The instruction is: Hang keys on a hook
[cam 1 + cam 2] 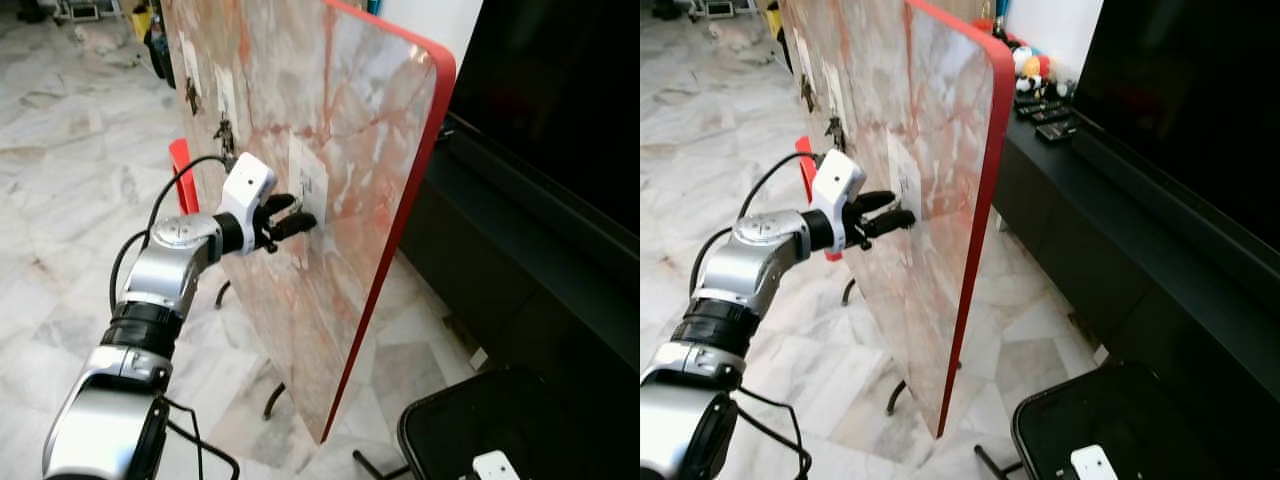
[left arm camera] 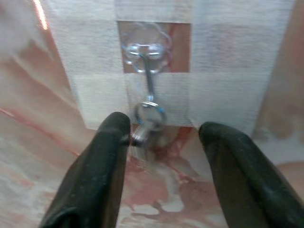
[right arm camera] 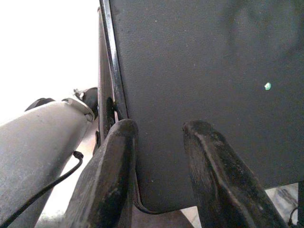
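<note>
Against the tilted marble-patterned board (image 1: pixel 340 190), the left gripper (image 2: pixel 161 142) is raised with its two black fingers (image 2: pixel 99 171) spread well apart and gripping nothing. Just ahead of the fingertips, between them, the keys (image 2: pixel 147 118) hang on their ring from a clear hook (image 2: pixel 145 50) stuck to a pale patch on the board; one fingertip sits right beside the ring, though contact cannot be told. Over at the other arm, the right gripper (image 3: pixel 159 156) has its fingers parted, empty, close before a dark flat panel (image 3: pixel 213 71).
</note>
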Available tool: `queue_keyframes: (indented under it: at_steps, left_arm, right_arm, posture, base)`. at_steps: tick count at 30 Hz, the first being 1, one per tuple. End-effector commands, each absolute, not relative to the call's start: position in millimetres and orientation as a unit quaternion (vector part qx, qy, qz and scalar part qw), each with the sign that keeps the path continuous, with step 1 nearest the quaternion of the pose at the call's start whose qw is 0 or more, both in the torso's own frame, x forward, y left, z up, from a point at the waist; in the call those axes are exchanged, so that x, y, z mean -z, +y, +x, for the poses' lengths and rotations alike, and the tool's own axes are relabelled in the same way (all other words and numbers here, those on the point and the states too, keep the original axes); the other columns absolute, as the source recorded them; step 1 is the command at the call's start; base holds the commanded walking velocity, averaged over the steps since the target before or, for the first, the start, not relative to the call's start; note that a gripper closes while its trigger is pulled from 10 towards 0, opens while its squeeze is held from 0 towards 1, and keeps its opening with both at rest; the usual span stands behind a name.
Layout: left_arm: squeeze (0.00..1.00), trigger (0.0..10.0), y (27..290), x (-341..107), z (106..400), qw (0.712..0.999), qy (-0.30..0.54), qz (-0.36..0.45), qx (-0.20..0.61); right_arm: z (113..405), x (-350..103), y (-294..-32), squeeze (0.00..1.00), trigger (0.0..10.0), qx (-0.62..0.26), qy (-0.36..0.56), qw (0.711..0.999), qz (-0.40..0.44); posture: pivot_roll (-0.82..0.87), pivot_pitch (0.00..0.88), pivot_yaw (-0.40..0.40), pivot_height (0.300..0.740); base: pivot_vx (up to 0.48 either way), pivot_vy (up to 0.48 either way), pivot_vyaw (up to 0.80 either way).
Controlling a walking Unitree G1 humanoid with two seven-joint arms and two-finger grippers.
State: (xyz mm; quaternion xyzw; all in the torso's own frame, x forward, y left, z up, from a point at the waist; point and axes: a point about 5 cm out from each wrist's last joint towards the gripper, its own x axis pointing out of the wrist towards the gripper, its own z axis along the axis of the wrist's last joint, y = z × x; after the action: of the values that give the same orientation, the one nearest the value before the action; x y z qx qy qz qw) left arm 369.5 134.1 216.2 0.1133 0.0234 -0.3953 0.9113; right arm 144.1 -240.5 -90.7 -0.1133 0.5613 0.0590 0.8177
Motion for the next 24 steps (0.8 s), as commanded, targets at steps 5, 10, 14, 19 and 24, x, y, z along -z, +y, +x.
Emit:
queue_keyframes:
  at_steps: [5, 10, 14, 19, 24]
  left_arm:
    - [1.0, 10.0, 123, -211, 347, 0.886, 0.029, 0.13, 0.444]
    - [1.0, 10.0, 128, -204, 336, 0.889, 0.04, 0.144, 0.432]
    - [0.0, 10.0, 139, -200, 323, 0.912, 0.045, 0.138, 0.385]
    - [0.0, 10.0, 152, -183, 299, 0.918, 0.076, 0.121, 0.371]
    - [0.0, 10.0, 169, -165, 282, 0.926, 0.117, 0.114, 0.34]
  right_arm:
    - [143, 91, -243, 0.0, 10.0, -0.057, 0.563, 0.816, -0.115]
    - [142, 91, -244, 0.0, 10.0, -0.058, 0.565, 0.815, -0.116]
    - [141, 91, -244, 0.0, 10.0, -0.058, 0.566, 0.814, -0.117]
    - [140, 91, -245, 0.0, 10.0, -0.06, 0.567, 0.813, -0.119]
    - [139, 91, -246, 0.0, 10.0, -0.061, 0.568, 0.812, -0.121]
  posture:
    - [0.1, 0.0, -0.091, 0.737]
    - [0.11, 0.0, -0.093, 0.737]
    - [0.11, 0.0, -0.096, 0.737]
    - [0.13, 0.0, -0.1, 0.737]
    - [0.12, 0.0, -0.099, 0.737]
  base:
    - [0.0, 0.0, 0.0]
    - [0.0, 0.0, 0.0]
    - [0.0, 0.0, 0.0]
    - [0.0, 0.0, 0.0]
    - [0.0, 0.0, 0.0]
